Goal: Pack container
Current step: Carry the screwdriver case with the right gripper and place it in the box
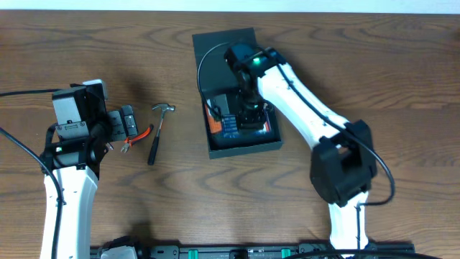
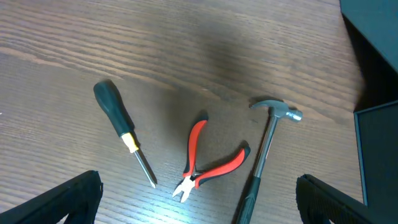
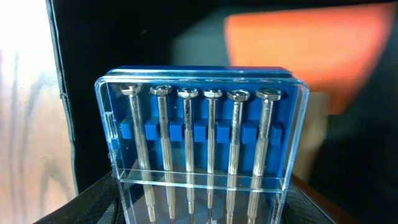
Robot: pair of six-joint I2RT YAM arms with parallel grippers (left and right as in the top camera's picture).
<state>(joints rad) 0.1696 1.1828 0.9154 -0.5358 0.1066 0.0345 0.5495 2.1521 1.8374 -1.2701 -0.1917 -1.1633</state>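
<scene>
The dark teal-grey container (image 1: 244, 147) stands open at the table's middle, lid flap (image 1: 223, 50) folded back. My right gripper (image 1: 248, 115) is inside it, shut on the small blue case of bits (image 3: 202, 149), which also shows in the overhead view (image 1: 228, 124). An orange item (image 3: 305, 56) lies in the box behind the case. My left gripper (image 2: 199, 205) is open and empty above the table, just short of a black-handled screwdriver (image 2: 121, 127), red-handled pliers (image 2: 208, 162) and a hammer (image 2: 264, 149).
In the overhead view the pliers (image 1: 136, 138) and hammer (image 1: 158, 129) lie left of the container, beside my left gripper (image 1: 118, 126). The container's wall (image 2: 379, 155) shows at the right edge of the left wrist view.
</scene>
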